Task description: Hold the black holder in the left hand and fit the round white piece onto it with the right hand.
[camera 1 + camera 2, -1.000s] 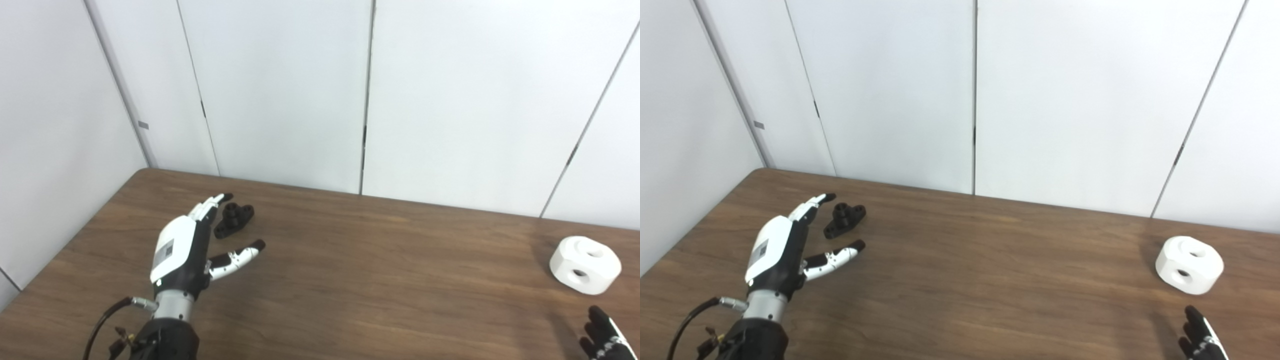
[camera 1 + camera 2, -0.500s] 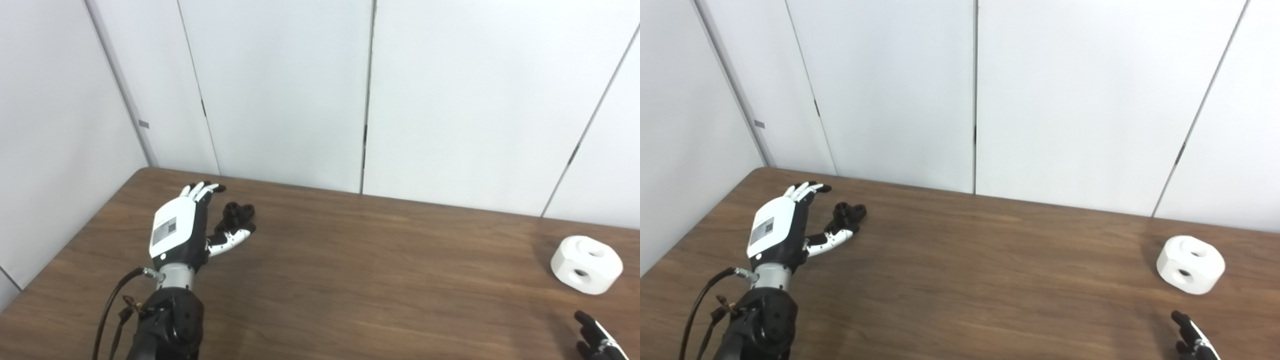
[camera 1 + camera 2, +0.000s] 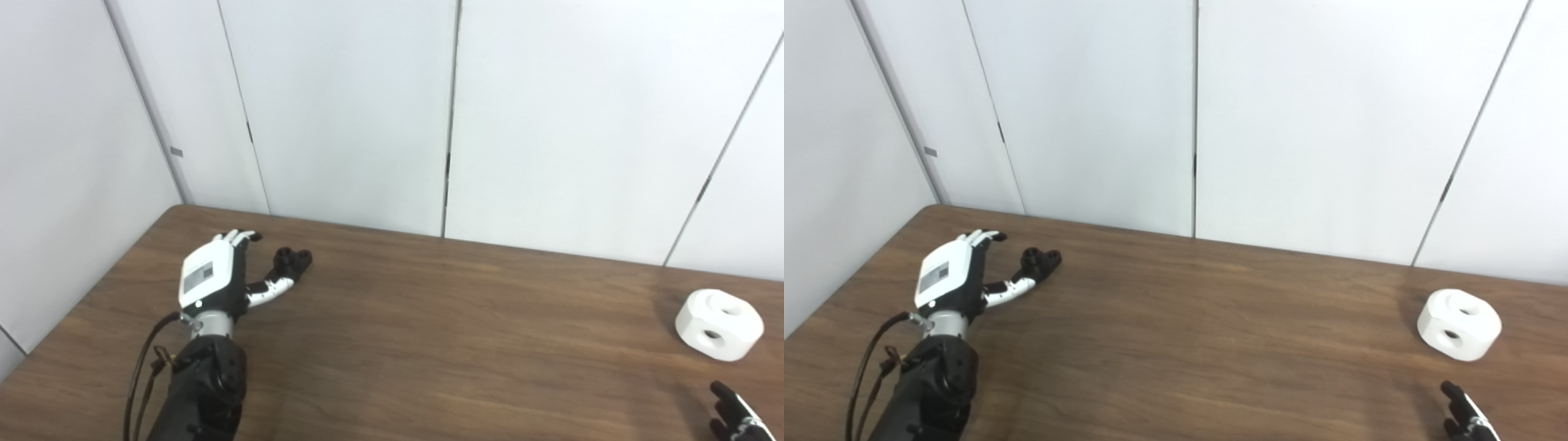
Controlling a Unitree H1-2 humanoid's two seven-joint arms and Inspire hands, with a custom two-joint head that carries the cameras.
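Left eye view: the left hand lies low over the far left part of the brown table, back upward, its fingers stretched forward and spread apart from the thumb. The black holder sits on the table just beyond the thumb tip, so close that touching or a hair apart cannot be told; the fingers pass to its left and do not wrap it, so the hand grips nothing. The round white piece rests on the table far off at the right edge (two round holes show, one on top, one on its side). Just below it, at the bottom right corner, only dark fingertips of the right hand poke into the picture, apart from the piece; whether that hand is spread or curled cannot be told.

Right eye view: the same layout, shifted a little leftward. The left hand reaches toward the black holder, thumb pointing at its near side, fingers splayed and empty. The white piece stands alone near the right edge, well apart from the holder. The right hand shows as a few fingertips at the bottom edge, near the piece but not touching it. White wall panels close the scene behind.
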